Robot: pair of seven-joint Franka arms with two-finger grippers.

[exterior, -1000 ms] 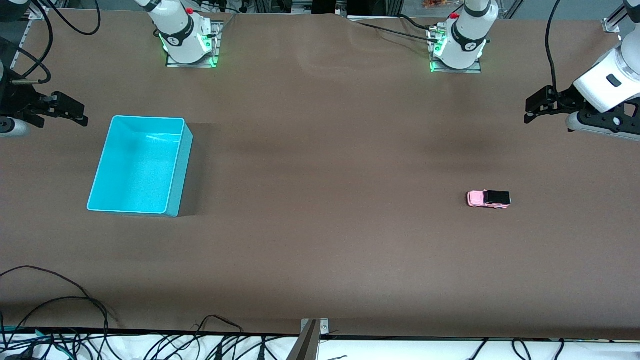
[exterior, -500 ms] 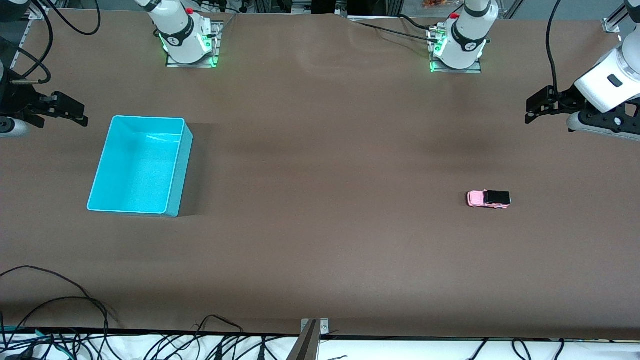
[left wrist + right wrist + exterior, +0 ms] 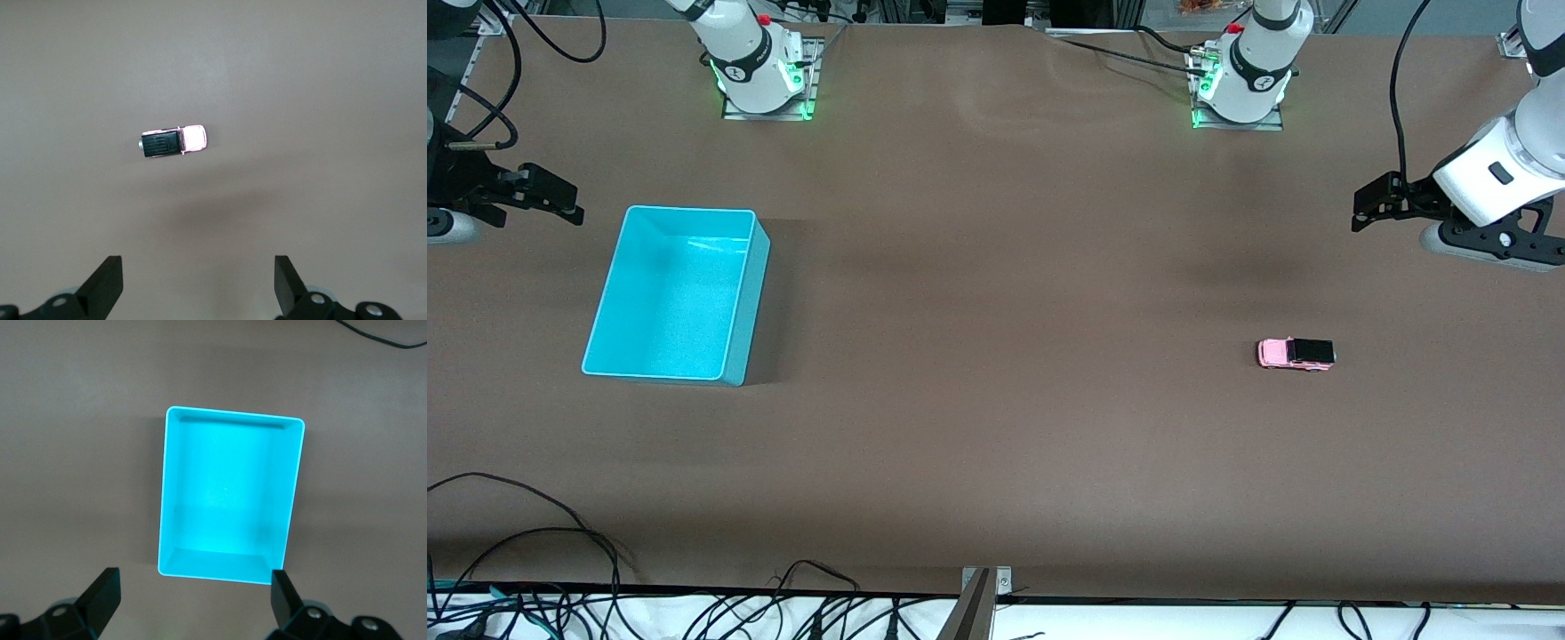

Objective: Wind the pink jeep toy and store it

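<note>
While the right gripper (image 3: 569, 206) waits open and empty at the frame's left edge beside the turquoise plastic bin (image 3: 740, 298), the left gripper (image 3: 1362, 209), at the right edge, has dipped slightly toward the tiny pink jeep toy with a black roof (image 3: 1296, 353), lower right on the brown table (image 3: 996, 356); its fingers (image 3: 103, 287) are spread wide, holding nothing, so the approach is likely beginning.

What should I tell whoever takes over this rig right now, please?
Left gripper: open, empty, up over the table's left-arm end.
Right gripper: open, empty, waiting up by the turquoise bin.
Pink jeep toy: on its wheels on the bare table, toward the left arm's end, untouched.
Bin: nothing in it.
Done: nothing.
Left: grasp the jeep, wind it, store it in the bin.
</note>
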